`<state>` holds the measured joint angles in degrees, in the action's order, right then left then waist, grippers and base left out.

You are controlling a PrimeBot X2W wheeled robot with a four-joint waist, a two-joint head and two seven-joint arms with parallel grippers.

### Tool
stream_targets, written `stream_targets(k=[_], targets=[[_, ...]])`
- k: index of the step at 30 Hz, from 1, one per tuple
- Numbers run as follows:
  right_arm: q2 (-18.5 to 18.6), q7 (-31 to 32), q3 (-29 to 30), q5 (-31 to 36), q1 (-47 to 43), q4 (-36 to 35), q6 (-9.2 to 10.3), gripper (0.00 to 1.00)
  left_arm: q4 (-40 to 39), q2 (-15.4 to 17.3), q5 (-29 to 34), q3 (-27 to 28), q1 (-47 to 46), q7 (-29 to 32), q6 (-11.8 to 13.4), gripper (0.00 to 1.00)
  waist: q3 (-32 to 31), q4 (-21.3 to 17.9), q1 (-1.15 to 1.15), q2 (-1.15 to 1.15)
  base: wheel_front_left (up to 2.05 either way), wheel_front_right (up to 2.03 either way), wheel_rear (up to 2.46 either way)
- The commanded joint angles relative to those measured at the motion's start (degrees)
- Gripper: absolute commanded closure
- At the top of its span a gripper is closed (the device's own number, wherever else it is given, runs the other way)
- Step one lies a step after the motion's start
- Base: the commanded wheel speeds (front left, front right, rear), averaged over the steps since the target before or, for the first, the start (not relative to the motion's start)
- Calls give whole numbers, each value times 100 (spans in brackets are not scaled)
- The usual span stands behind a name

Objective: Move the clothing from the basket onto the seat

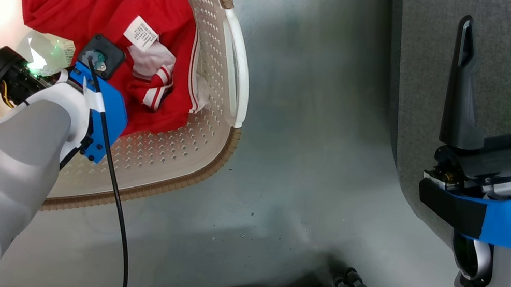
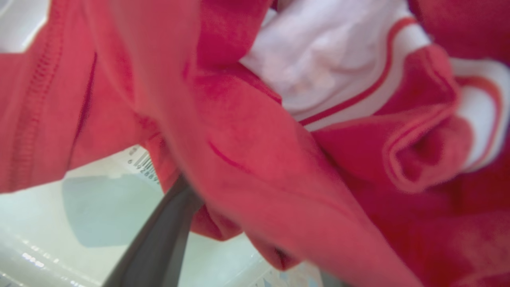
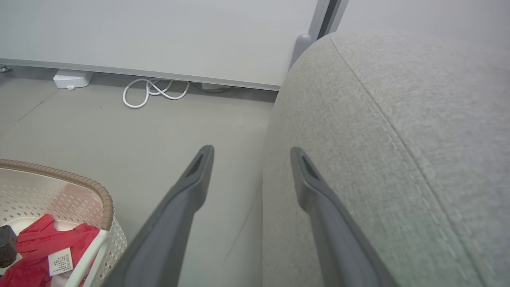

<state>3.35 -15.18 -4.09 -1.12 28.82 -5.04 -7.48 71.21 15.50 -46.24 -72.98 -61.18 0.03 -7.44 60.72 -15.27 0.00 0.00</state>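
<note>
The clothing lies bunched in the basket, a red heap with white trim and a care label turned up. I judge it light, limp and a little slick. It will sag and trail, so a pinch on a thick fold or the doubled striped hem should hold better than one thin layer.

My left gripper is down in the heap. In the left wrist view one dark finger shows under a red fold and the other is covered, but the gripper is open and not yet pinching cloth.

The basket stands on the grey floor. My right gripper hangs spread and empty over the edge of the seat, well apart from the basket.
</note>
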Motion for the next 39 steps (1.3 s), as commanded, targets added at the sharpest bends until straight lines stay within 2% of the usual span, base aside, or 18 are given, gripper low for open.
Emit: stream_targets(k=[1, 3, 4, 5, 6, 7, 22, 30, 39], targets=[[-22, 4, 7, 21, -11, -10, -3, 0, 58, -5, 46, -17, -69, 28, -7, 0, 1, 7, 0, 0, 0, 0, 0], [-24, 4, 9, 37, -17, -23, -3, 0, 98, -24, 53, -21, -70, 68, -7, 0, 3, 13, 0, 0, 0, 0, 0], [-24, 4, 11, 42, -18, -27, -3, 0, 117, -26, 53, -23, -69, 103, -7, 19, 6, 15, 0, 0, 0, 0, 0], [-24, 4, 13, 46, -18, -27, -3, 0, 131, -29, 62, -25, -74, 115, -7, 55, 8, 18, 0, 0, 0, 0, 0], [-24, 4, 14, 47, -18, -27, -3, 0, 143, -33, 71, -26, -80, 125, -7, 96, 10, 19, 0, 0, 0, 0, 0], [-24, 4, 15, 46, -18, -23, -3, 0, 152, -40, 77, -27, -87, 136, -7, 100, 8, 23, 0, 0, 0, 0, 0], [-26, 0, 32, 38, 93, 99, -2, 0, 47, -197, -23, -37, -24, -71, -7, 100, -294, 162, 0, 0, 0, 0, 0], [-8, 0, 58, 6, 89, 252, -2, 0, -314, -334, -20, -45, 129, -362, -7, 100, -732, 359, 0, 0, 0, 0, 0], [97, 0, 156, -8, -98, 474, -2, 0, -618, -553, -127, -50, 315, -956, -7, 100, -1414, 646, 0, 0, 0, 0, 0]])
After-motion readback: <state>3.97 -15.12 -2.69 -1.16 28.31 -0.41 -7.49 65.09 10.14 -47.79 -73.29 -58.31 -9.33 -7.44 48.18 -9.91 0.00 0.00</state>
